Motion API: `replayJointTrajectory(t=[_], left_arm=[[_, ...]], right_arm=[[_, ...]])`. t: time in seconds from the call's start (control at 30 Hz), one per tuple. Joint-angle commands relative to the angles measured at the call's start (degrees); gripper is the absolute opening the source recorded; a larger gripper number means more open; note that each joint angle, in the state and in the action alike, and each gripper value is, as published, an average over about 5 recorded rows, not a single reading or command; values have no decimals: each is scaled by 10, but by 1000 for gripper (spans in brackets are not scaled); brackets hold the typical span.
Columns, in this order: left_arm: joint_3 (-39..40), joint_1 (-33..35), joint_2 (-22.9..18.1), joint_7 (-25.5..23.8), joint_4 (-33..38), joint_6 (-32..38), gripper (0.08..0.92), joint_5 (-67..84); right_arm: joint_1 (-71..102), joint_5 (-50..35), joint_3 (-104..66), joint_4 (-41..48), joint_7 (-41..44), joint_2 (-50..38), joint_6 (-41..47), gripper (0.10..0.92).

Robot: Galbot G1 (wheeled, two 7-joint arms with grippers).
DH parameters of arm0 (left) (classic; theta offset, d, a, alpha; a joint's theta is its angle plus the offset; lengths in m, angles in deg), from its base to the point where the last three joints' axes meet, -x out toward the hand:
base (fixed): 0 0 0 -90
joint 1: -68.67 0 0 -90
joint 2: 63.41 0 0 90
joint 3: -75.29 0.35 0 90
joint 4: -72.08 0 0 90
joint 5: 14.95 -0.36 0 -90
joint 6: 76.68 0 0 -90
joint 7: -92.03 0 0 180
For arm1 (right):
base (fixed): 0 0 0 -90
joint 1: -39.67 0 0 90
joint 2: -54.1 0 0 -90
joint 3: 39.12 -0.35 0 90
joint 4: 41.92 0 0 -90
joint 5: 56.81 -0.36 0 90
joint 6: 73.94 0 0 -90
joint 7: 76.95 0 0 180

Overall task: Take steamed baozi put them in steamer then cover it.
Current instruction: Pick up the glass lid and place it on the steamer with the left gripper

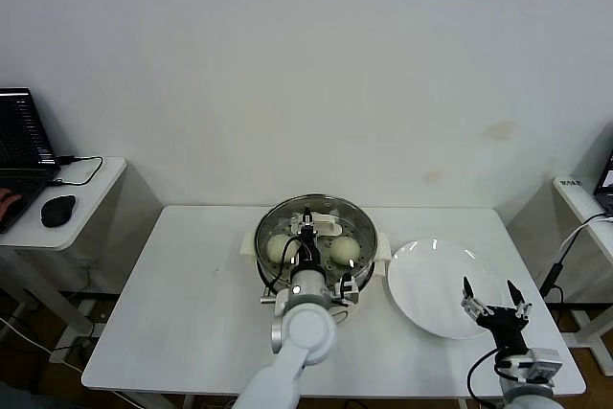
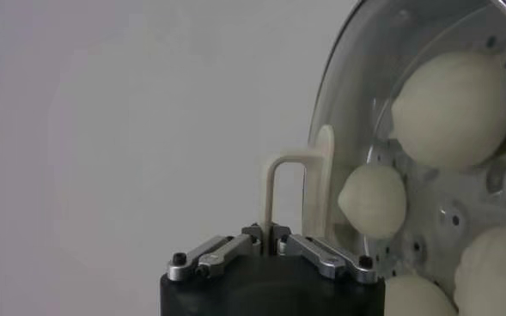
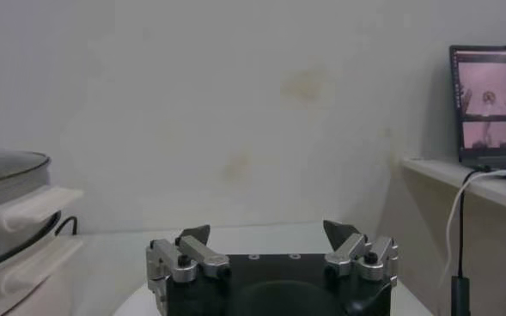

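Observation:
The steamer (image 1: 270, 233) stands mid-table, a shiny steel pot with white side handles (image 1: 383, 251). A round glass lid (image 2: 343, 82) lies over it. Through the glass I see cream-white steamed baozi (image 1: 278, 250) (image 1: 345, 250) (image 2: 454, 107) (image 2: 373, 199) on the perforated tray (image 2: 446, 219). My left gripper (image 1: 306, 233) (image 2: 267, 233) is above the steamer's middle, shut on the lid's cream handle (image 2: 274, 185). My right gripper (image 1: 492, 294) (image 3: 270, 232) hangs open and holds nothing over the near right edge of the white plate (image 1: 426, 280). The steamer (image 3: 8, 202) lies well apart from it.
The white plate to the right of the steamer holds nothing. A side table (image 1: 81, 203) at far left carries a laptop (image 1: 21, 136) and a mouse (image 1: 58, 209). Another side table (image 1: 584, 203) with a laptop (image 3: 489, 103) and hanging cables (image 1: 560, 270) stands at the right. A wall lies close behind.

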Motion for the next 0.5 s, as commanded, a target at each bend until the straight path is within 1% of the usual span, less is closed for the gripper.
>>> replayJointTrajectory(t=[0.03, 0.43, 0.5], left_arm=[[0, 2, 0, 18, -7, 6, 137, 11], [1, 13, 1, 22, 2, 12, 137, 14], [1, 15, 1, 21, 9, 13, 148, 14]], right_arm=[[1, 1, -1, 0, 0, 0, -1, 823], [2, 1, -1, 0, 0, 0, -2, 823], [2, 1, -2, 0, 0, 0, -2, 823]])
